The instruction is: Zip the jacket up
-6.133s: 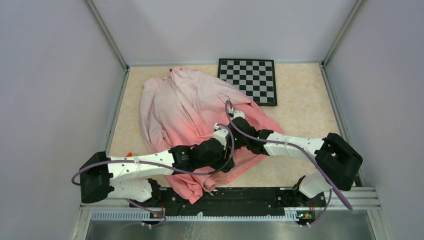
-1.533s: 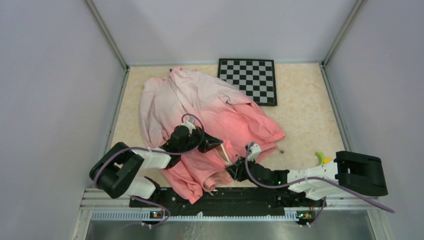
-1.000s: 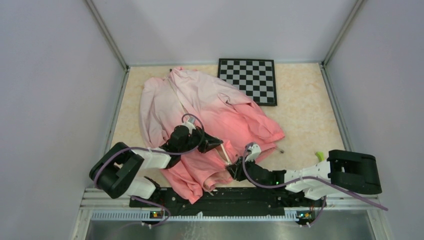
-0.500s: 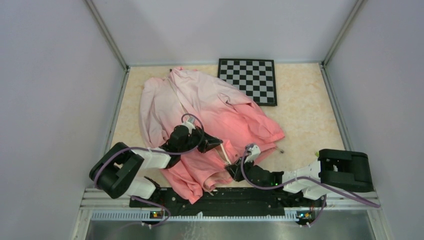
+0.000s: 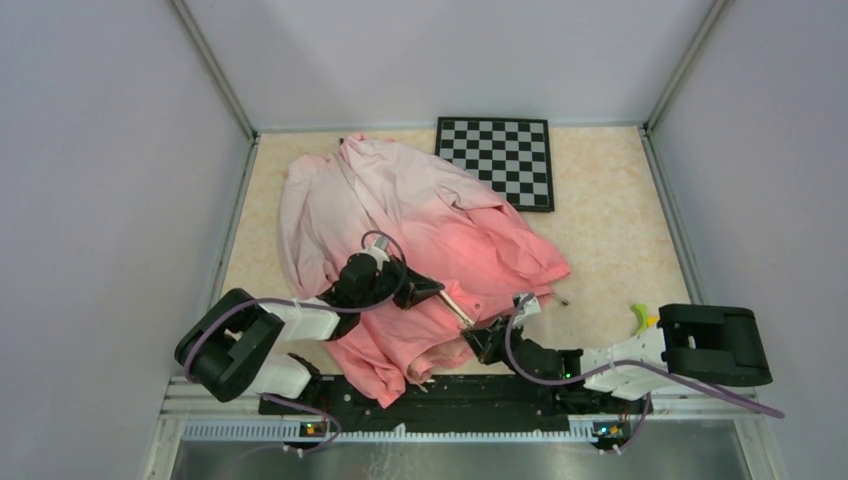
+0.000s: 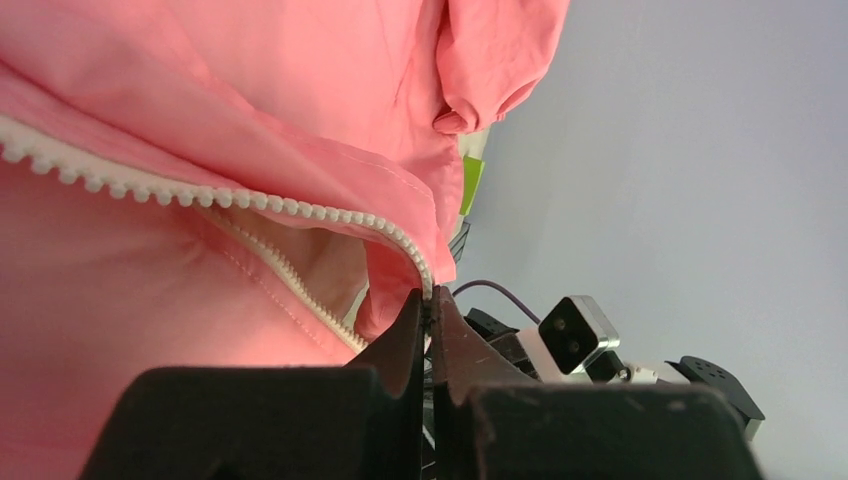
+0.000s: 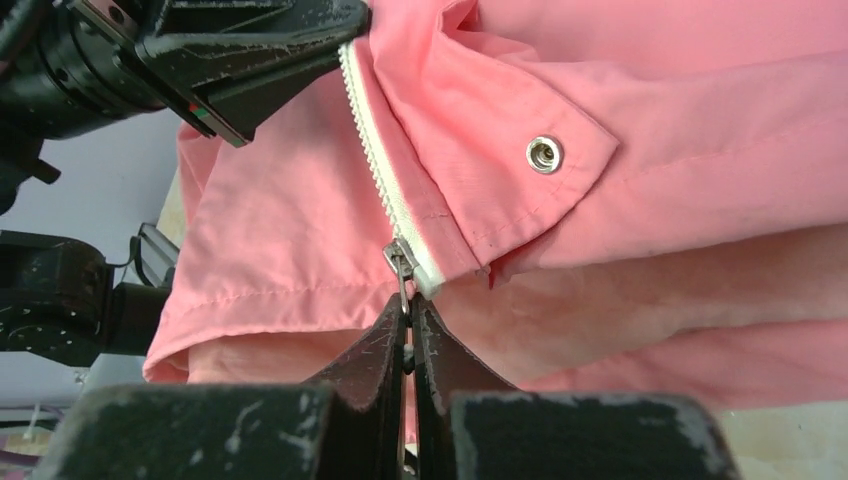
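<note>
Right wrist view is showing you the right end effector (image 7: 407, 312) pinching the zipper pull (image 7: 399, 266) while the left end effector (image 6: 428, 302) is clamping the jacket (image 5: 420, 210), mid-frame overhead, taut for sliding.

A robotics lab test cell, not a lived-in room. Plain pale grey panels (image 5: 110, 180) wall in a beige stone-patterned tabletop (image 5: 610, 230), and bare aluminium struts (image 5: 212, 70) run up the corners. A black-and-white checkerboard panel (image 5: 497, 160) lies flat at the far edge. At the near edge a black mounting rail (image 5: 470, 392) carries two arms side by side — the left arm (image 5: 300, 318) and the right arm (image 5: 625, 362) — both trailing purple cables (image 5: 519, 345).
</note>
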